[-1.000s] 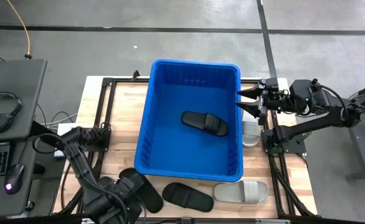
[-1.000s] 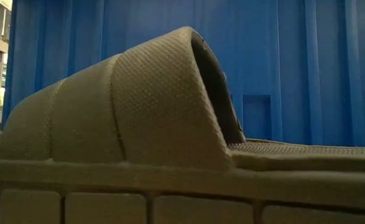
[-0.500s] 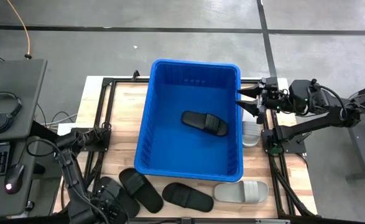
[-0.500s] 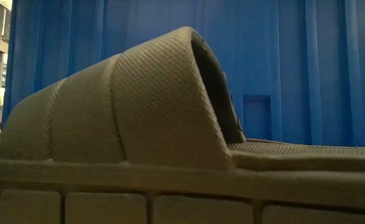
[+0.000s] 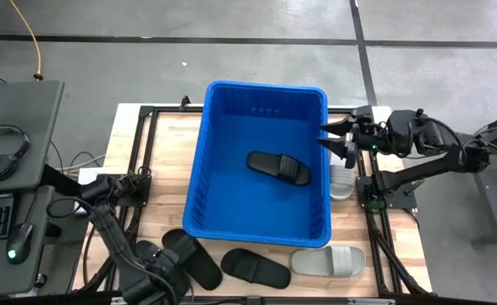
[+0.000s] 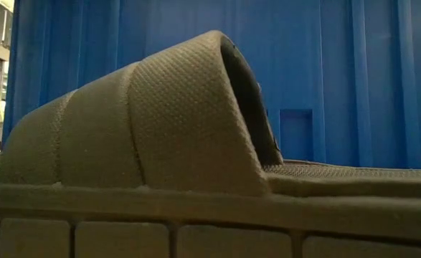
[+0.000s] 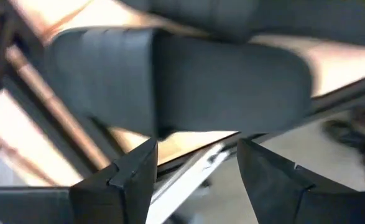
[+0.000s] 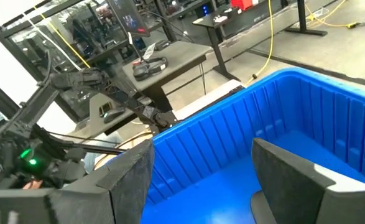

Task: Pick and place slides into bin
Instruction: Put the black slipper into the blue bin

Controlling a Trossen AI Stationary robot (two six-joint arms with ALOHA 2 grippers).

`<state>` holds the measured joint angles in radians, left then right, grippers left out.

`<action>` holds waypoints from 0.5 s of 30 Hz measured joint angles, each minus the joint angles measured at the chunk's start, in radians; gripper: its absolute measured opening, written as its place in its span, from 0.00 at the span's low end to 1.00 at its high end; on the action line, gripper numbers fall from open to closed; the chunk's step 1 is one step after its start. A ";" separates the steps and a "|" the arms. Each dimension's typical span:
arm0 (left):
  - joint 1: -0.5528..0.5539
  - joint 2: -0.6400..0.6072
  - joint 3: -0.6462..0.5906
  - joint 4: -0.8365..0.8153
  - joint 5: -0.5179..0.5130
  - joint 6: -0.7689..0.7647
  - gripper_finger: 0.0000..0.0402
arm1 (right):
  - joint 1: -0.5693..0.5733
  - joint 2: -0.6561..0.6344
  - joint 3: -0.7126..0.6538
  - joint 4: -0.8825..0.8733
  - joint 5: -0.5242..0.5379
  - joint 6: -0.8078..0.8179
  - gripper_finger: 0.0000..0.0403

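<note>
The blue bin (image 5: 261, 161) stands mid-table with one black slide (image 5: 278, 167) lying flat on its floor. Three black slides (image 5: 193, 257) (image 5: 255, 268) (image 5: 149, 256) and a grey slide (image 5: 328, 259) lie on the table by the near edge. Another grey slide (image 5: 341, 180) lies right of the bin. One black slide (image 6: 145, 136) fills the low view. My left gripper (image 7: 194, 171) is open and empty just short of a black slide's long side; its arm (image 5: 134, 263) is at the near left corner. My right gripper (image 5: 328, 137) is open and empty above the bin's right rim.
The table's black metal frame (image 5: 142, 144) runs round the wooden top, and a frame rail (image 7: 188, 165) shows beside my left gripper. A desk with headphones (image 5: 2, 152), a keyboard and a mouse stands left of the table. There is bare wood (image 5: 168, 161) left of the bin.
My left gripper has drawn back off the leftmost black slides toward the table's near left corner, uncovering them, then come a little back toward them. My right gripper has edged toward the table's left, over the bin's rim. The slides have not moved.
</note>
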<state>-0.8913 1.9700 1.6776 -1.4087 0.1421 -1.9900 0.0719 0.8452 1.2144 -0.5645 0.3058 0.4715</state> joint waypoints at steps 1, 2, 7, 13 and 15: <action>0.004 -0.001 -0.014 0.001 0.020 0.009 0.50 | 0.000 0.002 0.000 -0.004 0.000 0.000 0.65; 0.003 -0.001 -0.025 0.001 0.027 0.012 0.49 | 0.000 0.005 0.000 -0.003 0.000 0.000 0.65; 0.000 -0.001 -0.031 -0.038 0.025 0.023 0.44 | 0.000 0.019 0.000 -0.002 -0.001 0.004 0.65; -0.006 0.015 -0.029 -0.035 -0.001 0.045 0.39 | 0.000 0.039 0.000 -0.001 -0.029 0.011 0.65; -0.006 0.035 -0.029 -0.049 0.027 0.057 0.39 | 0.000 0.042 0.000 -0.002 -0.029 0.011 0.65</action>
<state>-0.8970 2.0047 1.6482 -1.4574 0.1695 -1.9331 0.0719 0.8870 1.2144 -0.5663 0.2772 0.4824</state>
